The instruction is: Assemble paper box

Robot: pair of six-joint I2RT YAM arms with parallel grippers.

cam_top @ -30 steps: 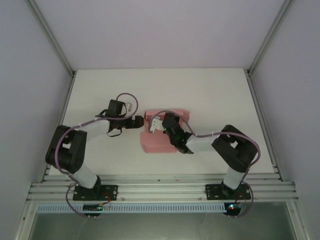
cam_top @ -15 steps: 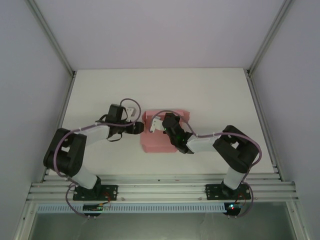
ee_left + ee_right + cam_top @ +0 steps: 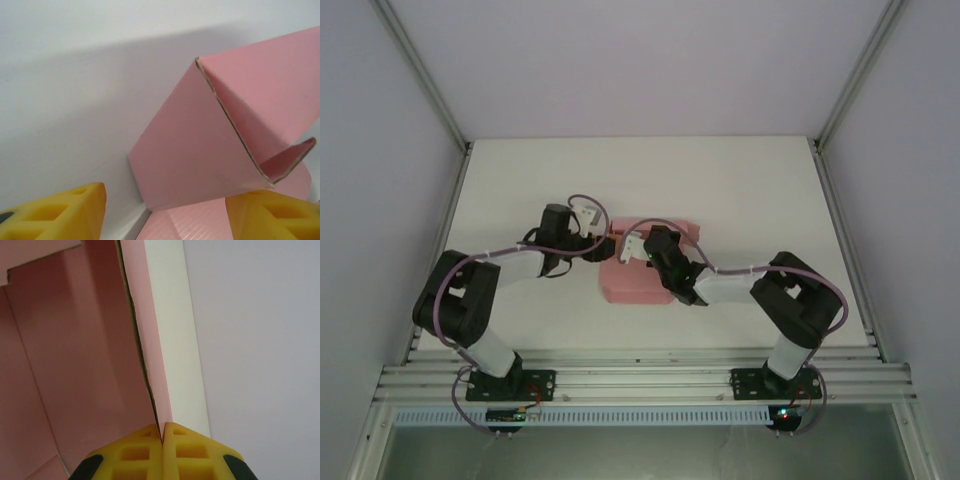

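Table [image 3: 740,190]: white, enclosure walls on three sides. There is bare surface beyond the work and to both sides, so we judge either arm has room to swing outward.

Paper box [image 3: 638,287]: pink, mid-table just ahead of the arms. It is partly erected, with its base flat on the table and panels standing.

Right gripper [image 3: 632,250]: reaches in over the box from the right. Its pads [image 3: 187,455] are pressed together on the edge of a thin wall [image 3: 135,340]. We take this as holding the wall upright and anchoring the box.

Left gripper [image 3: 604,248]: at the box's left edge, jaws partway apart around a raised flap [image 3: 200,160]. One pad [image 3: 55,212] stands clear of the paper. Whether the other touches it we cannot tell. It looks placed to fold the flap inward.

The grippers sit near each other, with little room between.
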